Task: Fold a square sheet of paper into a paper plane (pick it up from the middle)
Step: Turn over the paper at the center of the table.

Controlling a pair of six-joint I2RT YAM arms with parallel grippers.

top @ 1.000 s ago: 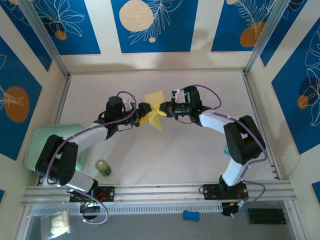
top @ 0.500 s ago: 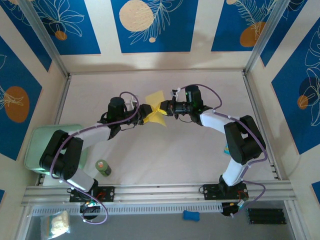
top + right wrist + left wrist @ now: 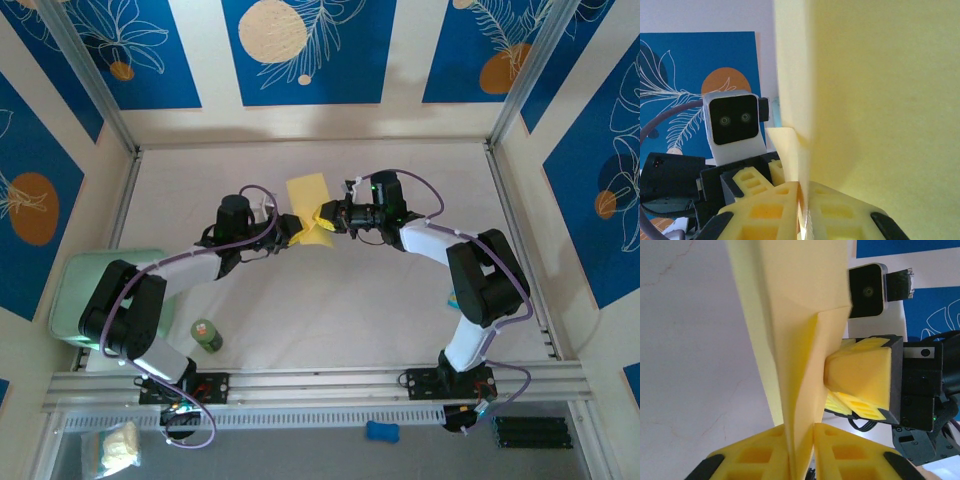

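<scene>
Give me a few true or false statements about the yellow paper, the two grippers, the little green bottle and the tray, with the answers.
1. The left gripper and the right gripper both pinch the yellow paper. True.
2. The yellow paper lies flat and uncreased on the table. False: it is creased and held up between the two grippers.
3. The green bottle stands near the left arm's base. True.
4. The tray sits on the right side of the table. False: it is at the left edge, beside the left arm.
</scene>
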